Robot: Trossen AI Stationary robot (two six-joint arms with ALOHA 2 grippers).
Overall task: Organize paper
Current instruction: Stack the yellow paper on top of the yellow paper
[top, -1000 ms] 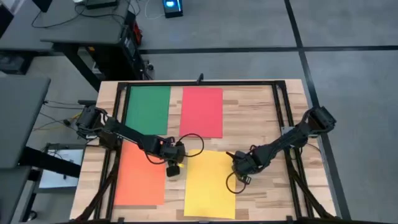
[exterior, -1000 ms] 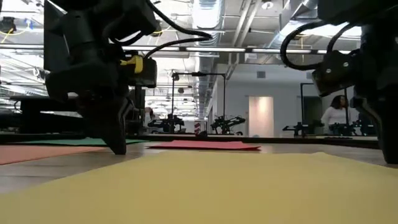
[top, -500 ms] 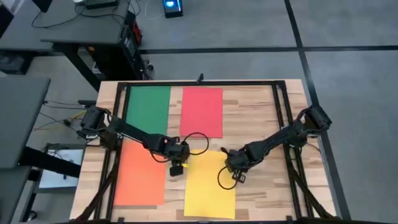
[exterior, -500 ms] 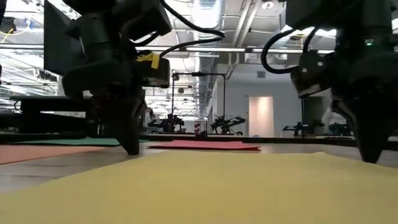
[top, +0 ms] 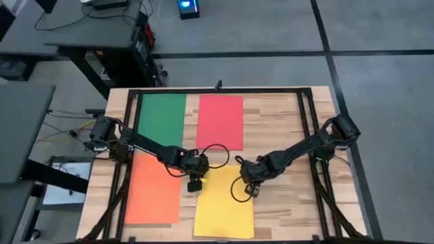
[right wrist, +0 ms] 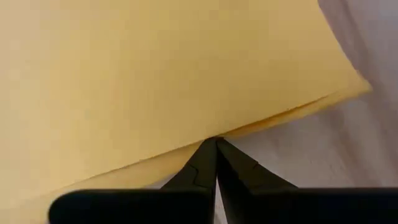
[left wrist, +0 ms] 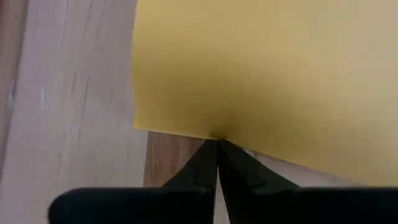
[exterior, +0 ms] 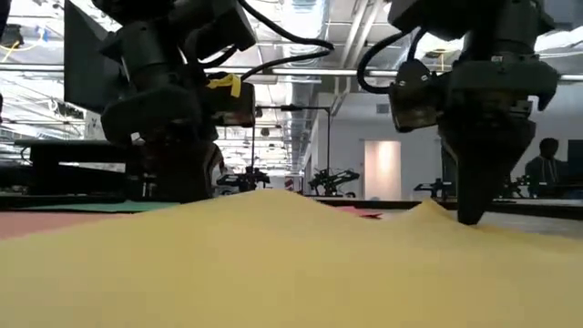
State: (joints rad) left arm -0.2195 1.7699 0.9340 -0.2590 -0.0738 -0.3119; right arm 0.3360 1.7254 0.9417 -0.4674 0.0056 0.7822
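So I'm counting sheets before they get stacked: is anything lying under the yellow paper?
Around the yellow paper only bare table shows. Its far edge buckles between the left gripper and the right gripper. Whatever lies beneath it is covered, so a hidden sheet cannot be excluded.

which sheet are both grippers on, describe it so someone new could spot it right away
On the wooden table, four coloured sheets lie in two rows; take the near row, beside the orange sheet. It is the yellow sheet, the only one buckled up off the table, with the left gripper and right gripper shut at its far edge.
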